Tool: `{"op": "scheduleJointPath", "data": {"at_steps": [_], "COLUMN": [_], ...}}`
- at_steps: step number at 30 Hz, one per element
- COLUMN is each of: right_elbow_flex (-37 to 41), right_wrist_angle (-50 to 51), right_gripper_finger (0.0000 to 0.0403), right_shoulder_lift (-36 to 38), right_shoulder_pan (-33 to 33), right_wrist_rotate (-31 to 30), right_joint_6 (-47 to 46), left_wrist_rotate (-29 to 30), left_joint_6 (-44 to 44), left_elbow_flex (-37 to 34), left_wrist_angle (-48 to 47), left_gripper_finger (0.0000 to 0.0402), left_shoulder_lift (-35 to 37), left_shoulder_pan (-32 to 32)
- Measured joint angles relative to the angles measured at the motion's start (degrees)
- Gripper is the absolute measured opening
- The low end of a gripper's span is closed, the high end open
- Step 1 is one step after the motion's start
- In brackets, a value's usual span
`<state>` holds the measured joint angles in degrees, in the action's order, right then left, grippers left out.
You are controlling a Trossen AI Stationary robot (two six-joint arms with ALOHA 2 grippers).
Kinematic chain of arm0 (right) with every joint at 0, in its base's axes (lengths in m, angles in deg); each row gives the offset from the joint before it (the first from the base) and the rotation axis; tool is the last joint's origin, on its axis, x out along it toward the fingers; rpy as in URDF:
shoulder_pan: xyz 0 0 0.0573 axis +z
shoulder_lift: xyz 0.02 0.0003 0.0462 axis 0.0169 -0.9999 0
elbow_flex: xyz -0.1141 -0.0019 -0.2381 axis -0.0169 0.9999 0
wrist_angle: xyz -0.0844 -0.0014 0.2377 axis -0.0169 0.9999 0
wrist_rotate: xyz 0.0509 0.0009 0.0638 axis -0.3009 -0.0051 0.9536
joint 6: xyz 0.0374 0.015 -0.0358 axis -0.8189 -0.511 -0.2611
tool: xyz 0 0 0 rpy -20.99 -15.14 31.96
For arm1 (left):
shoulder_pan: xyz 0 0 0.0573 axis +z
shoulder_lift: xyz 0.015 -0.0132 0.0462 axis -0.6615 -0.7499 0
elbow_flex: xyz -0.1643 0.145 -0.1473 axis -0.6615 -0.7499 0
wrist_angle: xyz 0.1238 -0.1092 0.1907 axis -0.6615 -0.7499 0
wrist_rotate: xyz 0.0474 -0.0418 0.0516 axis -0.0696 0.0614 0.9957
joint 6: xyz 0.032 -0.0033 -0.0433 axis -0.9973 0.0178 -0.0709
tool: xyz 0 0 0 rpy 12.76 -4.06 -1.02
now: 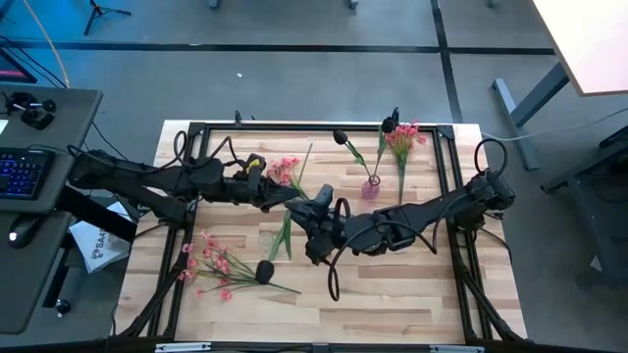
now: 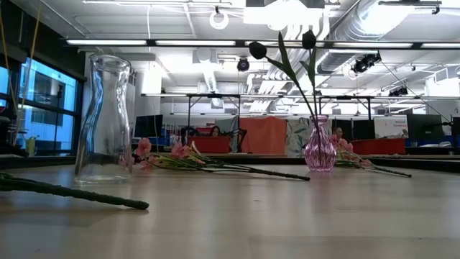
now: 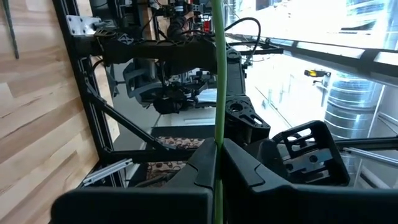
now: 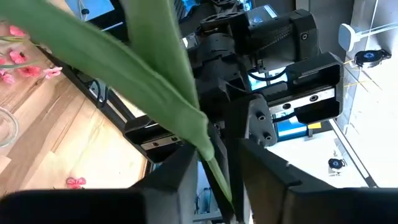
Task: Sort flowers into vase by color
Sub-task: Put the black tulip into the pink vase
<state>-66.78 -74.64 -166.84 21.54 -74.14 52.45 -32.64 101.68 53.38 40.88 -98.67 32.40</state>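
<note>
Above the table's middle I hold a green-stemmed flower (image 1: pixel 291 211) level. Its leaf (image 1: pixel 285 240) and dark bud (image 1: pixel 265 270) lie toward the near edge. My left gripper (image 3: pixel 217 146), coming from the left (image 1: pixel 278 199), is shut on its stem. My right gripper (image 4: pixel 217 163), coming from the right (image 1: pixel 302 211), is open. Its fingers stand on either side of the stem, just under the broad leaf (image 4: pixel 155 81). The small pink vase (image 2: pixel 320 150) (image 1: pixel 371 186) stands upright on the table and holds two dark buds (image 2: pixel 257 50). My left gripper pinches the thin green stem (image 3: pixel 218 124) between its two shut fingers. The fingers come level from the table's left and lie across the stem. The flower is lifted clear of the table and runs about level from far to near.
A tall clear glass vase (image 2: pixel 104 119) stands left of the pink one. Pink blossom bunches lie at the near left (image 1: pixel 211 263), behind my left gripper (image 1: pixel 285 169) and at the far right (image 1: pixel 404 137). A black frame (image 1: pixel 196 127) rims the table.
</note>
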Motion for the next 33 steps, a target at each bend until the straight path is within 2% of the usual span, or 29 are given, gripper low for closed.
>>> {"op": "scheduleJointPath", "data": {"at_steps": [7,15,23,29,33], "right_elbow_flex": [0.0,0.0,0.0,0.0,0.0], "right_wrist_angle": [-0.02,-0.91,-1.76,-1.69,-1.73], "right_gripper_finger": [0.001,0.0004,0.0003,0.0002,0.0001], "right_shoulder_lift": [0.01,0.01,0.06,1.27,2.79], "right_shoulder_pan": [0.02,0.73,1.13,1.28,1.29], "right_wrist_rotate": [0.03,-0.52,-2.83,-5.04,-6.84], "right_joint_6": [-3.19,-5.44,-4.08,-4.63,-9.63], "left_wrist_rotate": [0.25,0.25,-0.26,-1.4,-1.29], "left_joint_6": [-1.41,-5.29,-10.23,-14.86,-19.45], "left_elbow_flex": [0.0,0.0,-0.09,-0.09,-0.07], "left_wrist_angle": [-0.24,-0.35,-1.58,-8.5,-14.88], "left_gripper_finger": [0.0001,0.001,0.0066,0.0101,0.0109], "left_shoulder_lift": [0.0,0.26,2.43,7.8,13.84], "left_shoulder_pan": [0.0,0.0,1.33,4.8,7.85]}}
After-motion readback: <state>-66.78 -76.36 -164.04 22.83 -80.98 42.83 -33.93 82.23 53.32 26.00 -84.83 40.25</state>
